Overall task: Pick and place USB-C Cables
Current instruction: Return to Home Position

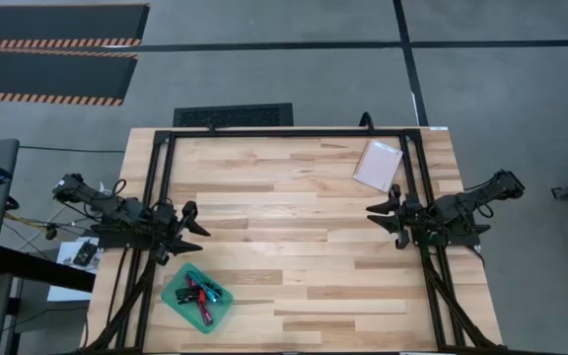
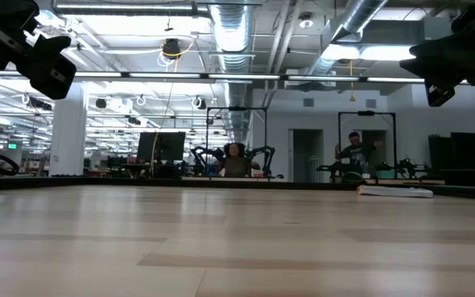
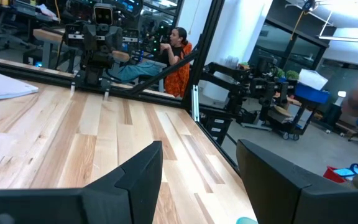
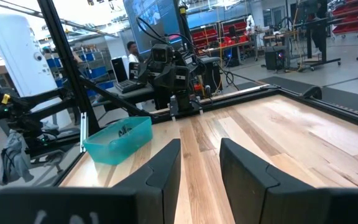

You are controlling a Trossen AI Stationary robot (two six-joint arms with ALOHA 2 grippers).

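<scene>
- So, the USB-C Cables [image 1: 203, 293] are all bunched inside the green bin [image 1: 176, 296], which sits on the left arm's side of the table [image 1: 294, 247], near a corner. I can make out pink, teal and dark strands in there, but they're too small and tangled for me to count.
- I can't spot a loose cable anywhere on the wood, so my read is the sorting is done and this is just the arms parking.
- The left gripper [image 1: 193, 222] hovers at the left edge, near the bin but not touching it. Its fingers are spread with nothing between them. That fits, since it's the arm closest to the bin and probably the one doing the drops.
- The right gripper [image 1: 378, 219] sits across at the right edge, facing inward. Its fingers are parted a bit narrower, it's also empty, and it's well apart from the bin.
- Both are lifted off the tabletop. From the low camera they just hang in the upper corners. I'd guess that's a neutral pose so nothing gets bumped.
- The white-pink packet [image 1: 378, 165] lies flat at the far right, near the right arm. It's not a cable, so leaving it out of the bin looks right.
- One thing to watch: the left arm is close enough that a sloppy swing could nudge the bin.
</scene>
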